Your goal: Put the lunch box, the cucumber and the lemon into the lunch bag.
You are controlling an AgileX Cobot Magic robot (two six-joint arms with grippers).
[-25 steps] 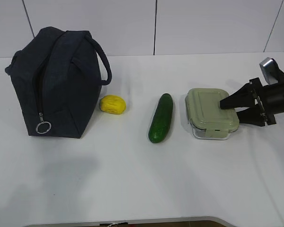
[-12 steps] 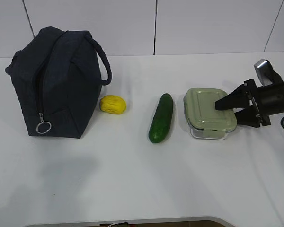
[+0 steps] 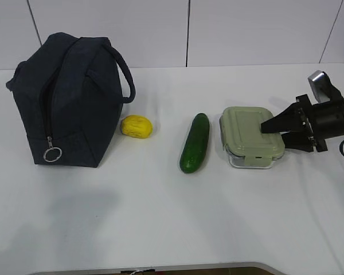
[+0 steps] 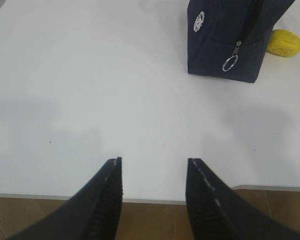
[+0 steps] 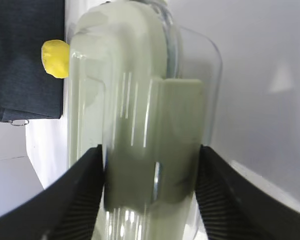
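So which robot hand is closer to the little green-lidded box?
Right. Its end effector straddles the small clear green-lidded lunch box; the left end effector hangs over bare table, far away.

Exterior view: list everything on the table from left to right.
lunch bag → lemon → cucumber → lunch box → right gripper

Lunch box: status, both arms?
Right tool clamped across the lunch box, box on the table. Left tool open, empty, hovering at the table edge. Cucumber and lemon lie between the box and the lunch bag.
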